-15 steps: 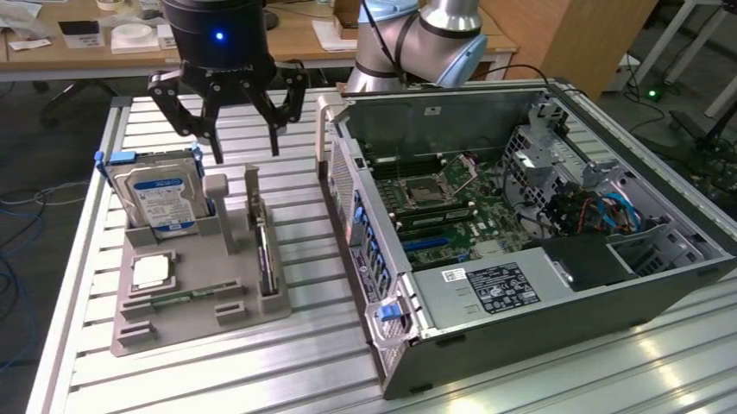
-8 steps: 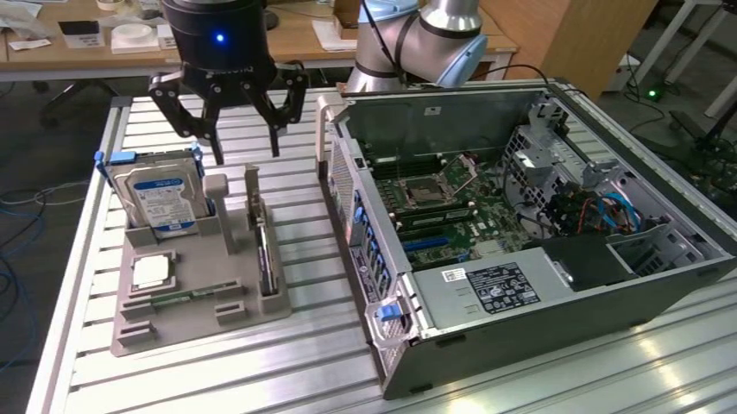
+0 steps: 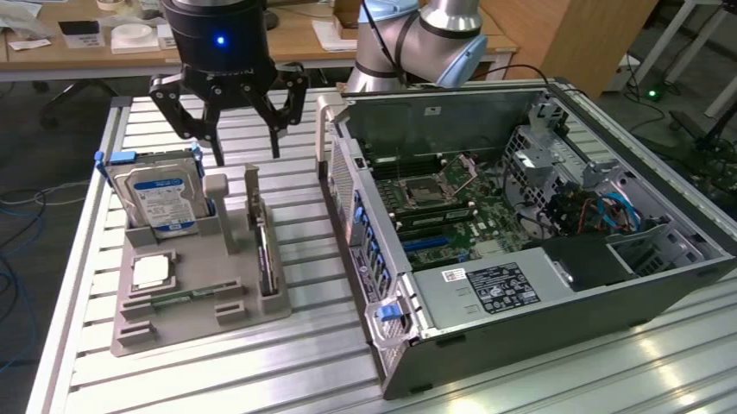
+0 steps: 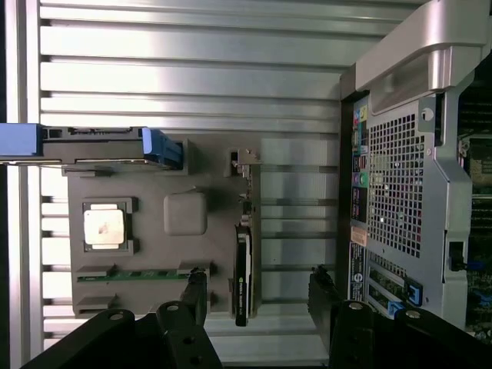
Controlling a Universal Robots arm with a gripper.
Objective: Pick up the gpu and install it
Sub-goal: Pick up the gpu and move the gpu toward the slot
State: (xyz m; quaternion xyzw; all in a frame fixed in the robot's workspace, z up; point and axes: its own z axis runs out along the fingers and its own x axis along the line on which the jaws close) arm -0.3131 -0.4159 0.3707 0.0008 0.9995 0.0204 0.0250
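Approach step: black multi-fingered gripper hangs above the far end of the grey plastic parts holder, jaws spread wide, nothing between them, touching nothing.

Thin dark circuit card with brownish face, the gpu, stands edge-on in its slot along the holder's edge nearest the open black-and-silver computer tower, not yet picked. In the wrist view the gpu lies as a slim dark blade, and the gripper has one finger on either side of the card's line, clearly above it.

Boxy silver hard drive with blue-white label stands upright at the holder's other side. Small square silver processor chip lies flat in its pocket nearer the camera, well apart from the card. Green memory stick sits in a slot beside the chip. All rest on the slatted aluminium table.

Judgement: task is early, pick not begun, install untouched. The pick calls for a straight descent with the jaws centred across the card's thin edge, closing on its flat faces and clear of the holder's uprights. The tower lies on its side, open, motherboard exposed, just beside the holder.
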